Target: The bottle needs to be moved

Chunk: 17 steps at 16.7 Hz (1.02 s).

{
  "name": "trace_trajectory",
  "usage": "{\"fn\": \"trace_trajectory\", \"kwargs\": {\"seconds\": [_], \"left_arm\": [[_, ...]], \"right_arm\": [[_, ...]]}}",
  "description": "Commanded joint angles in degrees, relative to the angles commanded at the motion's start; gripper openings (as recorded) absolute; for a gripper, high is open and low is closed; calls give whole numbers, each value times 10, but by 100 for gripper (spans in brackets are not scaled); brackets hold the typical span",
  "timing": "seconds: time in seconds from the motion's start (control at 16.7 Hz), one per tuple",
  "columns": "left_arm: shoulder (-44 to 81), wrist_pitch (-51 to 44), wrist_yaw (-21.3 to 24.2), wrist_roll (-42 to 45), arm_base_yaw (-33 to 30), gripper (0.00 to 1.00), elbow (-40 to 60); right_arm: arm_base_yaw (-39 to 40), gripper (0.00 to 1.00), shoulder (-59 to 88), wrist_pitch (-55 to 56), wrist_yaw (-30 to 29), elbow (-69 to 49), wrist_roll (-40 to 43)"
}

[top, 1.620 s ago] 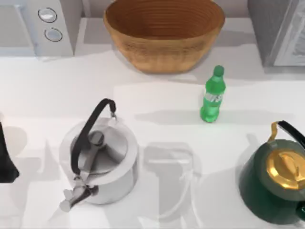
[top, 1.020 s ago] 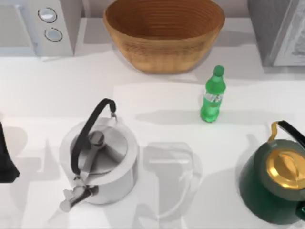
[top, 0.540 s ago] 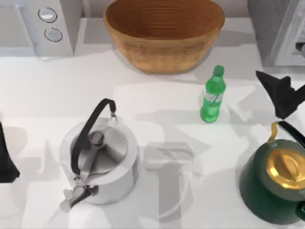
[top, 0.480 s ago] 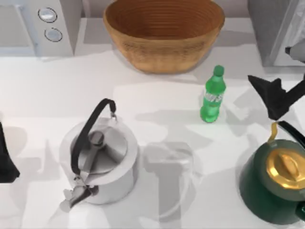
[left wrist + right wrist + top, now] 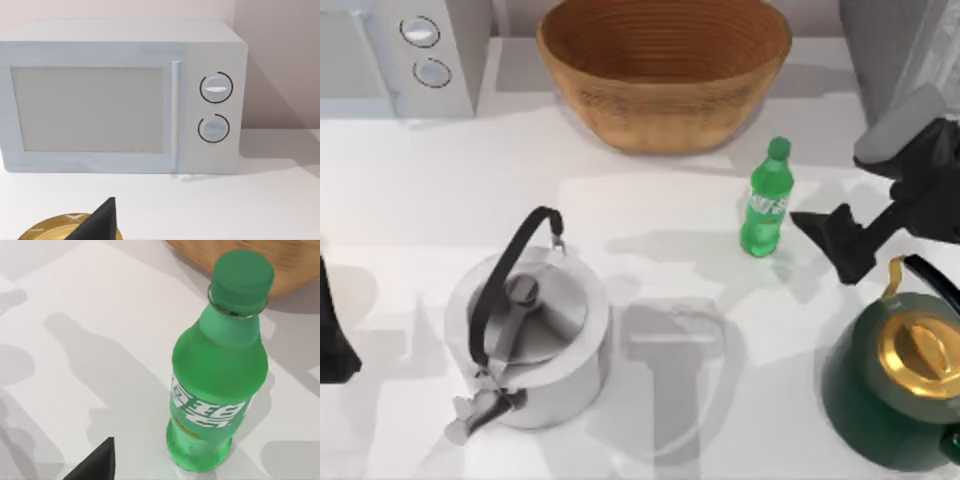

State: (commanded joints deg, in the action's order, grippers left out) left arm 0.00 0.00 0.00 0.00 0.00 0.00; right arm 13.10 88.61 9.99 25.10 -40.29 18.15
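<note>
Bottle (image 5: 765,205) upright on the desk (image 5: 650,200) before the wicker basket (image 5: 664,70), right gripper (image 5: 847,243) just beside it on the right, fingers spread, not touching, left gripper (image 5: 332,330) parked at left edge.

The right arm reaches in from the table's right side, its wrist angled down and leftward. The right gripper (image 5: 842,247) hangs low over the tabletop, its dark fingers (image 5: 825,229) pointing left. The left arm is parked at the table's left edge, where the left gripper (image 5: 332,340) sits.
</note>
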Motion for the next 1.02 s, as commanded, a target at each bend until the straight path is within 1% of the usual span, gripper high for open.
{"fn": "trace_trajectory", "kwargs": {"seconds": [0.3, 0.54, 0.78, 1.02], "left_arm": [[0, 0, 0, 0, 0, 100, 0], [0, 0, 0, 0, 0, 100, 0], [0, 0, 0, 0, 0, 100, 0], [0, 0, 0, 0, 0, 100, 0]], "right_arm": [[-3, 100, 0, -4, 0, -19, -1], [3, 100, 62, -4, -4, -72, -6], [25, 100, 146, 37, -22, -117, -19], [52, 100, 211, 98, -44, -129, -36]]}}
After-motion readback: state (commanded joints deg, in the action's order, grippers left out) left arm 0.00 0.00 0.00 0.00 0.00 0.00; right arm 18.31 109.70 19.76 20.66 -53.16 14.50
